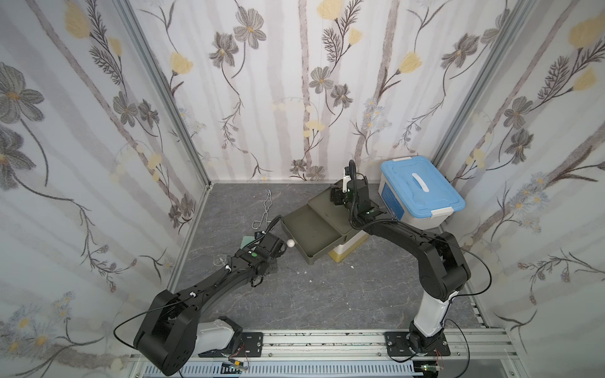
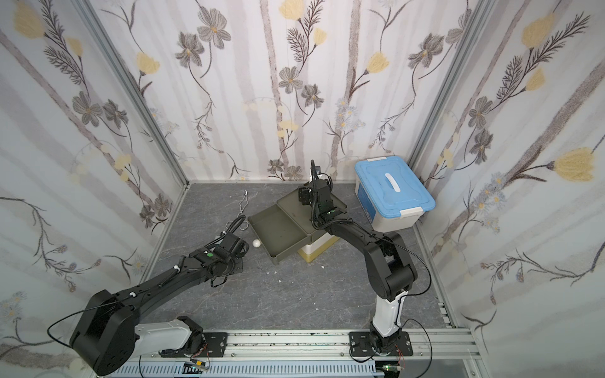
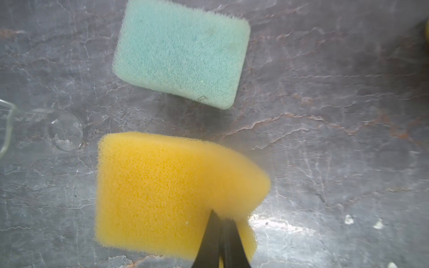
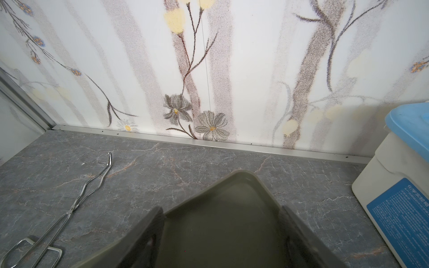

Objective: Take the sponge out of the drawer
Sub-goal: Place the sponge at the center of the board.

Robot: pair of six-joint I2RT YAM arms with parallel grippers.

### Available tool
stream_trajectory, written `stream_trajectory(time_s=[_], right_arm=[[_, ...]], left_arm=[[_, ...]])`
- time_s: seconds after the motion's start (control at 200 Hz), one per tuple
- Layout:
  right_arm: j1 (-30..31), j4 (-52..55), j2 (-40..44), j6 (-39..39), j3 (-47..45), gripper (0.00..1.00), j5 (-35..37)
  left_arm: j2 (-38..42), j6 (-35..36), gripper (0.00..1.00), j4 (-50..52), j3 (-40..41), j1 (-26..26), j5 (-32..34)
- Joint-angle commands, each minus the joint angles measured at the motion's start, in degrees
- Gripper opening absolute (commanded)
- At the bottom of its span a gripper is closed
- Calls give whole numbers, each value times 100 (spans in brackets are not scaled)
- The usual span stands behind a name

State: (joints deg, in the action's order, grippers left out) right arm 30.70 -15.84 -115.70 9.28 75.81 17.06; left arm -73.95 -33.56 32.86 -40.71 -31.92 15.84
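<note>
A yellow sponge fills the lower half of the left wrist view, over the grey table and outside the drawer. My left gripper is shut on its edge, which bulges around the black fingertips. I cannot tell whether the sponge touches the table. The olive drawer is pulled out toward the left arm, and its inside looks bare in both top views. My right gripper is open over the back corner of the olive drawer cabinet, one finger on each side.
A green pad lies on the table just beyond the sponge. A clear glass piece lies beside it. A white ball rests by the drawer front, metal tongs lie behind, and a blue-lidded box stands at the back right.
</note>
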Motion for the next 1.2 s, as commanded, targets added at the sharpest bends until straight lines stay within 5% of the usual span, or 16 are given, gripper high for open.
stream_trajectory(time_s=[0.0, 0.849, 1.194], right_arm=[[-10, 2225, -321, 636, -139, 79, -543], [-33, 2336, -400, 575, -23, 79, -514], [-38, 2348, -409, 566, -7, 79, -498]], left_arm=[[-160, -195, 0, -267, 142, 43, 148], [-202, 342, 0, -167, 201, 431, -71], [-313, 307, 9, -68, 169, 448, -186]])
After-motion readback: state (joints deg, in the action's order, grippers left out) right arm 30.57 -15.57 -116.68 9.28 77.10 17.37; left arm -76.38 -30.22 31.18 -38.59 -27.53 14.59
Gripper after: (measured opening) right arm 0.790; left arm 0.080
